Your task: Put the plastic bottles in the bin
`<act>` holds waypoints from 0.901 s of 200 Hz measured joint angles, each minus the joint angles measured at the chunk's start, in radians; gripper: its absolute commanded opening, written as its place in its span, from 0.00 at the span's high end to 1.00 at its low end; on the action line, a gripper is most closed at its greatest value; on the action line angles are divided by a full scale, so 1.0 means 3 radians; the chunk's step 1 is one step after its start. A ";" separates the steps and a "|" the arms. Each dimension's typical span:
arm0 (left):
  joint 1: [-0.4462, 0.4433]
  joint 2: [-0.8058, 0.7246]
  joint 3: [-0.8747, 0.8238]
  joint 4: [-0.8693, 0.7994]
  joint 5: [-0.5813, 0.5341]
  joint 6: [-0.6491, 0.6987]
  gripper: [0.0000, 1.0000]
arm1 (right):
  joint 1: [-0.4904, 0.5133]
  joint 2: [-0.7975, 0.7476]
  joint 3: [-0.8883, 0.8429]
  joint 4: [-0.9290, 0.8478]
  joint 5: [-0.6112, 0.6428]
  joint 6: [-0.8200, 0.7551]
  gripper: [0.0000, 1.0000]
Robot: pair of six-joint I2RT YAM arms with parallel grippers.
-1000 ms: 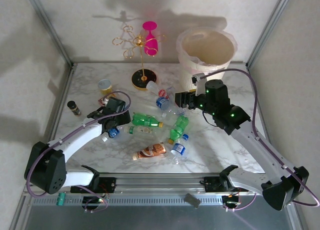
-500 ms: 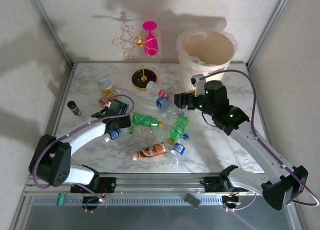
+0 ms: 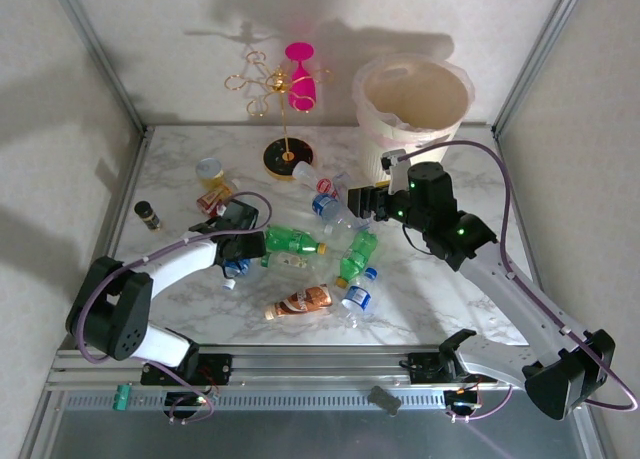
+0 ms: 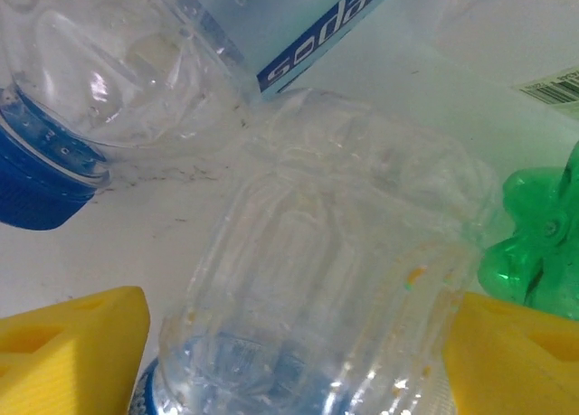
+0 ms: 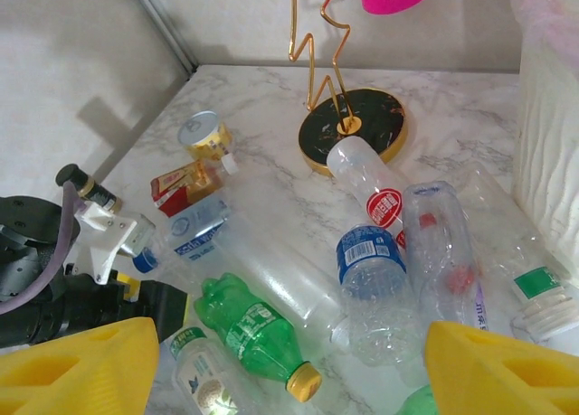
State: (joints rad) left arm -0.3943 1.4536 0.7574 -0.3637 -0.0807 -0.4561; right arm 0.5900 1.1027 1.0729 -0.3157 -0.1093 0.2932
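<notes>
Several plastic bottles lie in a heap mid-table: a green one [image 3: 290, 241], a second green one [image 3: 357, 254], a copper-brown one [image 3: 300, 302], a blue-labelled clear one [image 3: 328, 209] and a red-labelled one [image 3: 315, 177]. The cream bin [image 3: 412, 109] stands at the back right. My left gripper [image 3: 238, 251] is low at the heap's left edge. It is open, its yellow fingers [image 4: 72, 343] on either side of a clear white-capped bottle [image 4: 335, 270]. My right gripper [image 3: 360, 199] hovers open above the heap, over the blue-labelled bottle [image 5: 375, 279] and the green bottle [image 5: 253, 334].
A gold wire stand with a pink glass [image 3: 290, 89] stands behind the heap. A yellow tub [image 3: 209, 170], a red pack [image 3: 212, 197] and a dark vial [image 3: 148, 215] sit at the left. The bin's wall [image 5: 552, 144] is close on the right gripper's right.
My left gripper has moved down, in among the bottles, and now straddles the clear bottle. The right gripper has barely shifted.
</notes>
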 measured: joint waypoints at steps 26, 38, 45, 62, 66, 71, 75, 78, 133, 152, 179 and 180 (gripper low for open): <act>-0.0001 0.0001 0.0000 0.0004 0.0047 -0.0042 0.35 | 0.0000 0.0001 0.0000 0.0010 -0.0001 0.0023 0.23; -0.0001 0.0001 0.0000 0.0005 0.0051 -0.0042 0.36 | 0.0000 0.0000 0.0000 0.0020 -0.0001 0.0032 0.22; -0.0001 0.0001 0.0000 0.0006 0.0053 -0.0047 0.37 | 0.0000 0.0001 0.0000 0.0022 -0.0003 0.0033 0.22; 0.0009 0.0001 0.0001 0.0011 0.0070 -0.0052 0.35 | 0.0000 0.0001 0.0000 0.0023 -0.0003 0.0034 0.22; 0.0011 0.0004 0.0001 0.0015 0.0078 -0.0060 0.34 | 0.0000 0.0001 0.0000 0.0023 -0.0003 0.0034 0.22; 0.0011 0.0005 0.0003 0.0018 0.0093 -0.0060 0.31 | 0.0000 0.0001 0.0000 0.0023 -0.0003 0.0036 0.23; 0.0011 0.0011 0.0005 0.0019 0.0108 -0.0070 0.30 | 0.0000 0.0001 0.0000 0.0024 -0.0004 0.0036 0.23; 0.0011 0.0019 0.0006 0.0022 0.0112 -0.0069 0.30 | 0.0000 0.0001 0.0000 0.0025 -0.0004 0.0038 0.22; 0.0013 0.0219 0.0140 0.0080 0.0219 -0.0095 0.43 | 0.0000 0.0001 0.0000 0.0092 -0.0064 0.0083 0.23; 0.0013 0.0216 0.0141 0.0079 0.0221 -0.0099 0.46 | 0.0000 0.0001 0.0000 0.0092 -0.0065 0.0095 0.23; 0.0011 0.0156 0.0141 0.0022 0.0225 -0.0104 0.50 | 0.0000 0.0001 0.0000 0.0089 -0.0065 0.0109 0.23; 0.0011 0.0151 0.0141 0.0013 0.0225 -0.0108 0.50 | 0.0000 0.0001 0.0000 0.0089 -0.0064 0.0109 0.23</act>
State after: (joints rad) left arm -0.3908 1.4990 0.7998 -0.3599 -0.0132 -0.4885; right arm 0.5900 1.1030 1.0729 -0.2890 -0.1284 0.3260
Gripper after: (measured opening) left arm 0.594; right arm 0.770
